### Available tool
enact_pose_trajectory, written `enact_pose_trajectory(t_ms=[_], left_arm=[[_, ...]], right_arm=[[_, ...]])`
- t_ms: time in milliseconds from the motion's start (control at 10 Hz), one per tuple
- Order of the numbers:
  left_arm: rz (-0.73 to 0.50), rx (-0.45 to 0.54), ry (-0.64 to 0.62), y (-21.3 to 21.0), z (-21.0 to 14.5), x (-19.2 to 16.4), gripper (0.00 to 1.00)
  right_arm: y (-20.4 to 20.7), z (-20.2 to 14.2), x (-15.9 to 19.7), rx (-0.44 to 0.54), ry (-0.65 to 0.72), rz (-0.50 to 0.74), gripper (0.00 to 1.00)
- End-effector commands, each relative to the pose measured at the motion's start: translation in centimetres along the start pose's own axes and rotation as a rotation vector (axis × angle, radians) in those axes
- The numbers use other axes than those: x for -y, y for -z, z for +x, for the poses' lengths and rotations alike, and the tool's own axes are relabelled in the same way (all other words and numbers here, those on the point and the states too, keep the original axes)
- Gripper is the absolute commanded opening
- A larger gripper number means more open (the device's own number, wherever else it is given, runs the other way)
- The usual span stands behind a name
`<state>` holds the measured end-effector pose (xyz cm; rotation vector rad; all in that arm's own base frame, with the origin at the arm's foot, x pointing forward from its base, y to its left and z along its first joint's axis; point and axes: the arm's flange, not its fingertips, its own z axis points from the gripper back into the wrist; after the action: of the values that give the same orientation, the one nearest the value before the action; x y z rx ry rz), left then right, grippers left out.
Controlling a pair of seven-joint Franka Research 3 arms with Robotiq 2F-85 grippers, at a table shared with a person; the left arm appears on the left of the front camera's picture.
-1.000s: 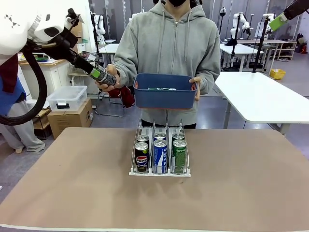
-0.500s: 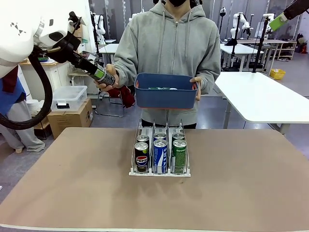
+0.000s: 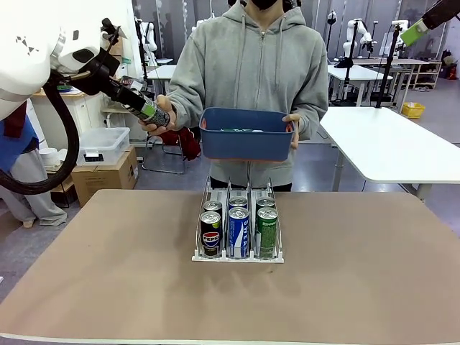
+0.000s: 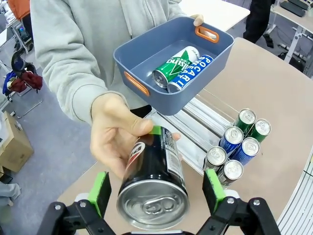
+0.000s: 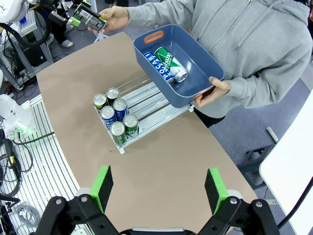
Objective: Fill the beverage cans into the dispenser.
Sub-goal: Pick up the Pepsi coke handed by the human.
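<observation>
A person's hand [image 4: 115, 142] holds a black can [image 4: 154, 183] between the green pads of my left gripper [image 4: 156, 188]. The jaws stand open, with a gap on each side of the can. In the front view this happens at the upper left, left gripper [image 3: 147, 109] around the black can [image 3: 154, 115]. The dispenser [image 3: 238, 255] stands mid-table with a black can [image 3: 210, 233], a blue-and-white can [image 3: 238, 231] and a green can [image 3: 267, 230] in front, one more behind each. My right gripper [image 5: 159, 188] hangs open high above the table, nothing between its pads.
The person's other hand holds a blue bin [image 3: 246, 144] above the dispenser's far end; a green can [image 5: 170, 61] and a blue-and-white can [image 5: 156, 63] lie inside. Bare brown table [image 3: 345, 287] surrounds the dispenser [image 5: 142, 110].
My left arm's wrist has shifted slightly. The black can and the person's hand have hardly moved. The bin and the dispenser are as before.
</observation>
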<state>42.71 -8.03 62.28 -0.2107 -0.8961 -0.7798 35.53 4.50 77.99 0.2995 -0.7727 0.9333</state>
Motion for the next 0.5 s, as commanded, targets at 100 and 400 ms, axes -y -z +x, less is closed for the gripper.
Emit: enact_pose_trajectory(t_ms=[100, 400], left_arm=[[0.000, 0.000, 0.000, 0.00, 0.00, 0.00, 1.00], [-0.006, -0.004, 0.003, 0.07, -0.03, 0.09, 0.44]], right_arm=[[0.06, -0.04, 0.08, 0.005, -0.001, 0.011, 1.00], [0.06, -0.04, 0.08, 0.005, -0.001, 0.011, 1.00]])
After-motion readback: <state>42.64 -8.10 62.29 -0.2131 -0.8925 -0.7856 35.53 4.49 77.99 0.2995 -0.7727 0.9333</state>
